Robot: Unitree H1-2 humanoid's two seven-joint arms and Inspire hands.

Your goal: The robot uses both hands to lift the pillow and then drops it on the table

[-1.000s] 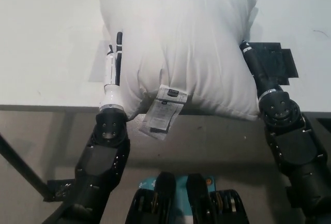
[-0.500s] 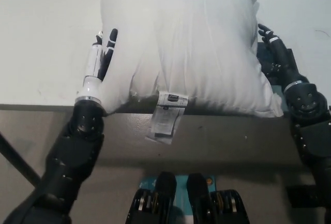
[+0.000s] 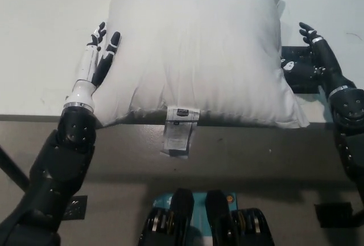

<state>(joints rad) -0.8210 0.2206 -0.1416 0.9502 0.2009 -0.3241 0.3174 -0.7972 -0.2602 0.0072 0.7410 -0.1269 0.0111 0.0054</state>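
Now both hands — left hand [image 3: 96,58], right hand [image 3: 317,58] — have spread open, off the dropped pillow [image 3: 196,53].

Pillow [image 3: 196,47] lies on the table [image 3: 40,36], at its near edge. Left hand [image 3: 98,55] sits beside its left side, right hand [image 3: 315,53] beside its right.

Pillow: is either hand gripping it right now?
No: the pillow lies flat on the table, with the left hand and right hand open at its sides, fingers spread.
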